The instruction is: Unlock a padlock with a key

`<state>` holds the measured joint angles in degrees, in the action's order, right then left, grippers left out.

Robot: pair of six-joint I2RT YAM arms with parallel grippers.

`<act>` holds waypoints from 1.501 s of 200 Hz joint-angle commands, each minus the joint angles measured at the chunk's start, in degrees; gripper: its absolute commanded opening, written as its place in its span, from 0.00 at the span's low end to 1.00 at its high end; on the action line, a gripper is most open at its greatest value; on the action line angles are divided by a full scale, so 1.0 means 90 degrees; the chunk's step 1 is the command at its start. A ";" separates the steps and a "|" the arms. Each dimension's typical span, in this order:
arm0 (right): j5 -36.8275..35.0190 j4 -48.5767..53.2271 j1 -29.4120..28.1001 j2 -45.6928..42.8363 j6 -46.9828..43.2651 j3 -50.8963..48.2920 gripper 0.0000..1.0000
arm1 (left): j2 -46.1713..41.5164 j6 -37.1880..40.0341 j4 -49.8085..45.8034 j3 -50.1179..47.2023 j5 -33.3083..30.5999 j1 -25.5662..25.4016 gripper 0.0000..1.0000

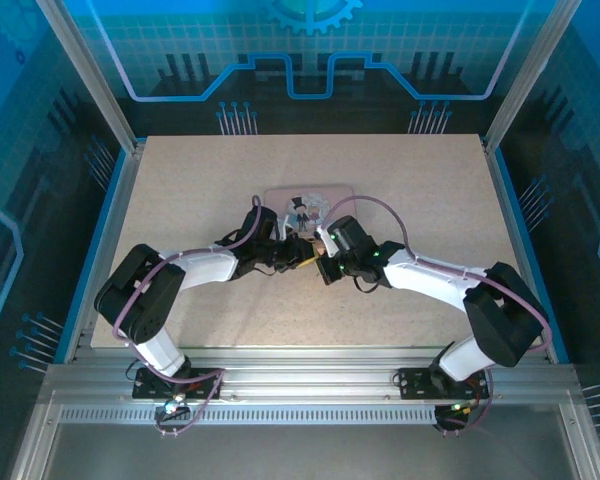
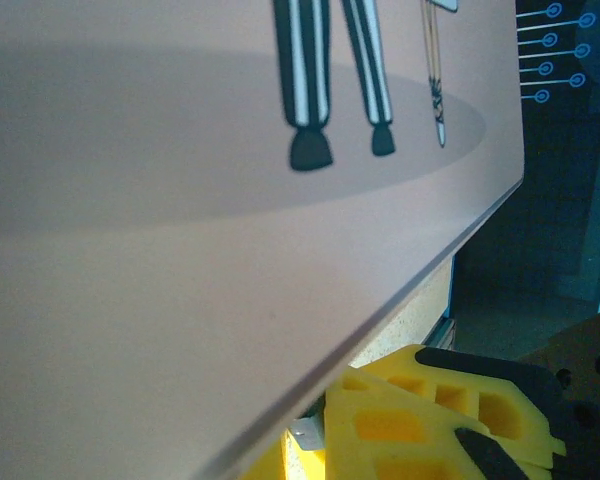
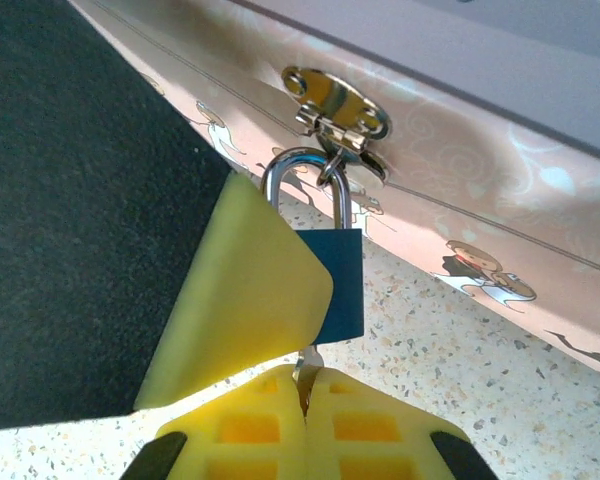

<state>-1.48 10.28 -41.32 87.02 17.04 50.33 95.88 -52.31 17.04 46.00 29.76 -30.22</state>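
In the right wrist view, a yellow finger point(image 3: 245, 300) of the left gripper point(image 1: 295, 250) lies flat on the padlock point(image 3: 338, 285), which hangs from the pink box point(image 3: 500, 225), and apparently clamps its body. At bottom centre the right gripper point(image 3: 305, 392) pinches the key point(image 3: 308, 360). The key's shaft points straight up-frame into the padlock's underside, so a twist seems due.

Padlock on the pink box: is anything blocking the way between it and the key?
Nothing visible. The key, pinched in the right gripper, points straight up at the underside of the padlock. A yellow finger covers only the lock's left side.
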 commanded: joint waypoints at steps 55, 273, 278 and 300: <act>0.0068 -0.0281 -0.0029 0.0624 -0.0547 0.0132 0.00 | 0.0000 -0.0015 0.0713 -0.0447 0.0256 -0.0026 0.31; -0.0118 -0.0010 -0.0179 0.0816 -0.1742 0.0387 0.00 | -0.0453 -0.0213 0.1044 -0.1239 -0.0133 0.0652 0.55; -0.0140 -0.0019 -0.0204 0.0812 -0.1737 0.0403 0.00 | -0.0405 -0.0231 0.1070 -0.1201 -0.0138 0.0606 0.56; -0.0235 -0.0066 -0.0281 0.0838 -0.1696 0.0443 0.00 | -0.0120 -0.0269 0.1097 -0.0997 -0.0186 0.0369 0.56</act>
<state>-2.85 10.48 -42.41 95.77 1.87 54.33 92.25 -54.26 26.70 34.20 26.96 -24.91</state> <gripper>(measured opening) 0.064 0.555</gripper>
